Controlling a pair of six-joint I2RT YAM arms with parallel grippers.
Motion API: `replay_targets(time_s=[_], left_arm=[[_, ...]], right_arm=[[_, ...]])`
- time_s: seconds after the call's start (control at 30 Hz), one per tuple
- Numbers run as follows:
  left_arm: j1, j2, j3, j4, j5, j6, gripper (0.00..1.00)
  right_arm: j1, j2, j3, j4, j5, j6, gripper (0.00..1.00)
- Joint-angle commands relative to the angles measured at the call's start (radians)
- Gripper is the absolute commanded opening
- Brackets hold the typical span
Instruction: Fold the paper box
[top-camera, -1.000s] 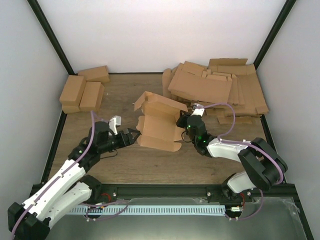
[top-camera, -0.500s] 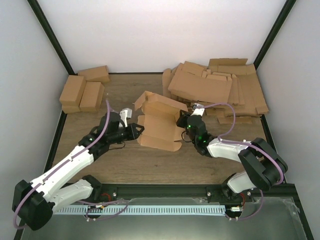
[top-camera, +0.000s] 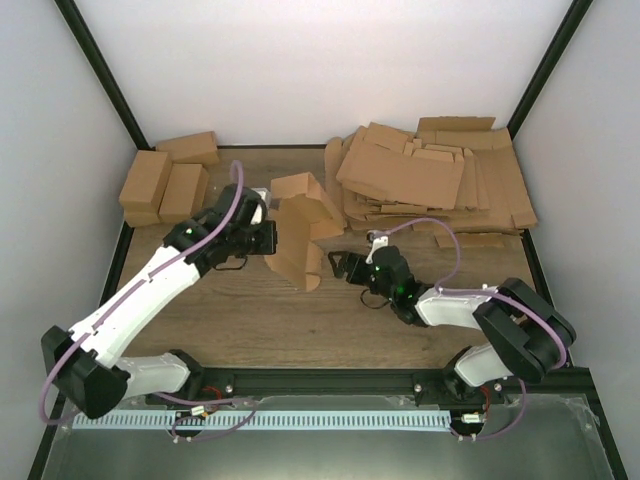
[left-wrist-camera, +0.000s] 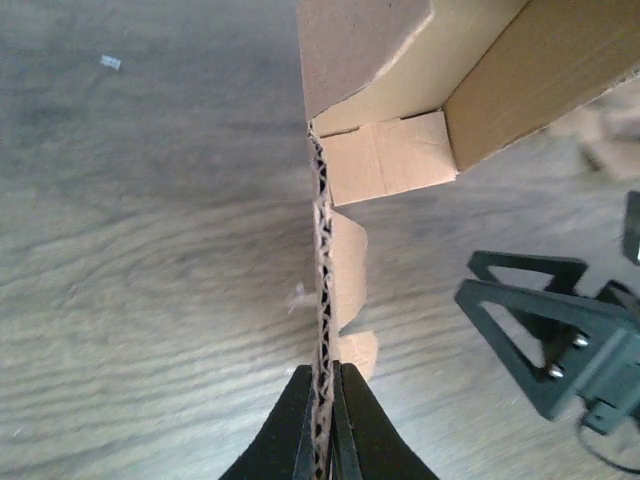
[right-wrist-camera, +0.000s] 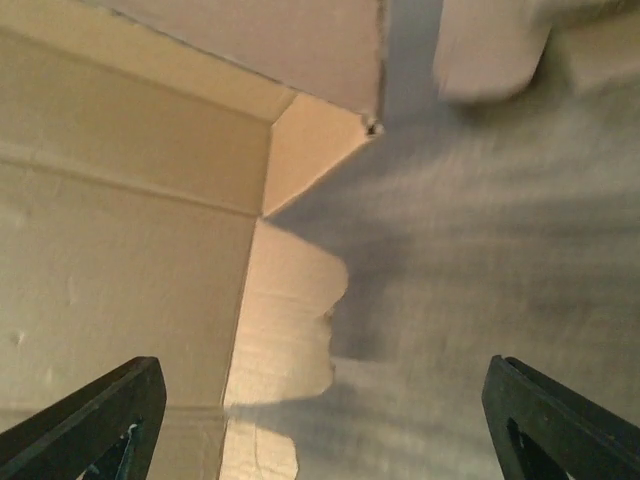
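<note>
Brown cardboard paper box (top-camera: 300, 235) stands on the wood-grain bench (top-camera: 250, 320), one corrugated edge pinched in the left claw (left-wrist-camera: 322, 425). The right claw (top-camera: 343, 268), spread wide, has it just ahead, untouched. White walls (top-camera: 300, 70) rise beyond. The box's far flaps are blurred.

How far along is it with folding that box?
Partly done: the paper box already stands up from the table with walls bent into shape. In hand: the left gripper is shut on one wall edge; the right gripper is open, apart from it. Left: the flaps are unclosed.
</note>
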Motion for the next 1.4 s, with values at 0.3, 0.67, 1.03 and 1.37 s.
replay_targets(time_s=[0.3, 0.67, 1.03, 1.37], left_arm=[[-0.002, 0.134, 0.19, -0.479, -0.066, 0.156, 0.04], [-0.004, 0.141, 0.145, -0.417, 0.001, 0.166, 0.1], [-0.003, 0.12, 0.139, -0.372, 0.019, 0.154, 0.49], [0.061, 0.0, 0.137, -0.211, 0.089, 0.114, 0.85]], right_arm=[[-0.045, -0.125, -0.008, -0.178, -0.469, -0.129, 0.89], [-0.104, -0.067, 0.189, -0.218, -0.614, -0.132, 0.76], [-0.127, -0.003, 0.337, -0.272, -0.52, -0.089, 0.65], [-0.126, 0.056, 0.392, -0.309, -0.539, -0.131, 0.58]])
